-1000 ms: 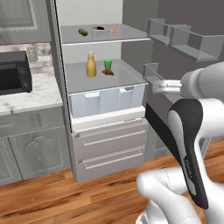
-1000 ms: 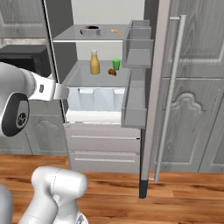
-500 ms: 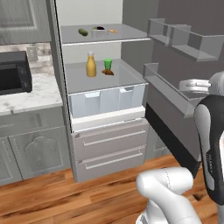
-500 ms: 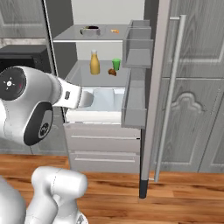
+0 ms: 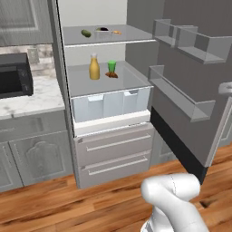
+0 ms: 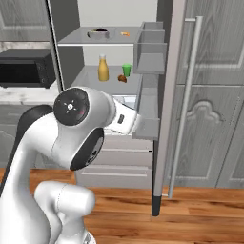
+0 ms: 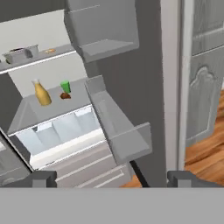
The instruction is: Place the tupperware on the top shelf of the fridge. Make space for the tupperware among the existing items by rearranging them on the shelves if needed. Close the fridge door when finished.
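Since the earlier frames the arm has swung away from the fridge point(image 5: 108, 136) interior toward the door point(image 5: 190, 81): in the left base view it has gone off to the right, and in the right base view its elbow now bulks large in the foreground. The cameras have not shifted and the items sit where they were.

The tupperware point(image 5: 103, 31), a shallow grey box with a dark inside, rests on the top shelf point(image 5: 136, 34) between the cucumber point(image 5: 86, 32) and the small orange piece point(image 5: 117, 32), apart from both. On the lower shelf point(image 5: 131, 81) stand the bottle point(image 5: 94, 67) and the cup point(image 5: 111, 66), with the pastry point(image 5: 111, 74) just in front of the cup. So the placing looks done, and no more rearranging seems called for.

The hand point(image 7: 113, 178) has its fingers spread as wide as they go and holds nothing. Its camera looks across the door's inner bins point(image 7: 120, 127) and its free edge toward the shelves, so it seems to hang just beside the door, on the inner side.

What is left, by my reading, is the last step: the door stands wide open, handle point(image 6: 183, 95) untouched, and must be pushed shut.
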You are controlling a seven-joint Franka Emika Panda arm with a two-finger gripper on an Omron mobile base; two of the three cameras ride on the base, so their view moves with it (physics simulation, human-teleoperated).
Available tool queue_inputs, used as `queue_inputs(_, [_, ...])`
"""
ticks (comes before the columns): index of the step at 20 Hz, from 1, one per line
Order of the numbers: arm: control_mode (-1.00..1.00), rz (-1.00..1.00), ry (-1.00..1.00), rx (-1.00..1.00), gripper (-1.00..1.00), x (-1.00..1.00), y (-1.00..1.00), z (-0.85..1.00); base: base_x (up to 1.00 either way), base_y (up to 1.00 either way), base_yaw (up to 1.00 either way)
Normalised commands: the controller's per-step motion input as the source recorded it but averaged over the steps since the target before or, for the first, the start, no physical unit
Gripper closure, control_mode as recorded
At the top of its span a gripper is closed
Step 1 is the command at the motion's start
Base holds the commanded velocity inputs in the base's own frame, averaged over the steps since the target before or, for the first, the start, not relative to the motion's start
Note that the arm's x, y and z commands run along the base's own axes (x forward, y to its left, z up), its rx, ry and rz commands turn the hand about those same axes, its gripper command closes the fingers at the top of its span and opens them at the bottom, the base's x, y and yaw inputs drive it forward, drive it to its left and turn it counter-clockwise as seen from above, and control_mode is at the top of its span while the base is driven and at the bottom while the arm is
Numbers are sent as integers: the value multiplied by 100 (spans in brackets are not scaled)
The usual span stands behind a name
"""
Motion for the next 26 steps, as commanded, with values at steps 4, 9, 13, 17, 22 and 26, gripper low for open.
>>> queue_inputs(4, [-100,-6,0,15,-100,14,-100,-27,0,0,0])
queue_inputs(9, [-100,-1,-1,22,-100,34,-100,-9,0,0,0])
queue_inputs(13, [-100,0,0,20,-100,25,-100,-13,0,0,0])
queue_inputs(17, [-100,0,0,25,-100,29,-100,-16,0,0,0])
queue_inputs(22, [-100,0,0,32,-100,66,-95,-5,0,0,0])
queue_inputs(26, [-100,0,0,38,-100,90,-73,-1,0,0,0])
